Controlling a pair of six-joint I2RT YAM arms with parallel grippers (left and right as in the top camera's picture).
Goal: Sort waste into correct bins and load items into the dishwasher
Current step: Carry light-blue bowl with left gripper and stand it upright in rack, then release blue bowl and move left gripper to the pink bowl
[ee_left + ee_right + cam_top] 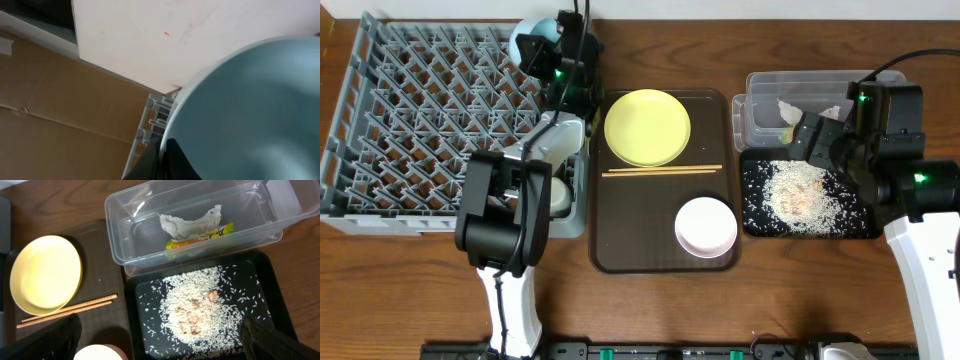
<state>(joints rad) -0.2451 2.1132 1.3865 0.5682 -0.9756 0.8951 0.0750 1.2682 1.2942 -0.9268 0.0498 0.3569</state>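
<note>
From overhead, the left gripper (pixel 544 50) was clamped on the rim of the light blue bowl (pixel 527 33), holding it over the far right corner of the grey dish rack (pixel 410 120). Right of the rack lay the brown serving tray (pixel 625 240), with the yellow-green plate (pixel 647 127) at its far end, a pair of chopsticks (pixel 662 171) across the middle and the white bowl (pixel 706 225) at the near right. The right gripper (pixel 812 140) hung with its jaws spread wide and empty where the clear tub (pixel 765 110) met the black tray (pixel 860 228). The left wrist view showed little but the bowl (pixel 250 110) filling its right side (a dark finger (pixel 170 160) sat at the rim), with rack pegs (pixel 155 117) just beside it. The right wrist view looked down between two parted fingers (pixel 45 340). There the tissue (pixel 190 222) and the wrapper (pixel 200 239) lay touching in the tub (pixel 125 255), and the rice (pixel 200 305) was heaped in the black tray (pixel 265 285) on the tub's near side.
</note>
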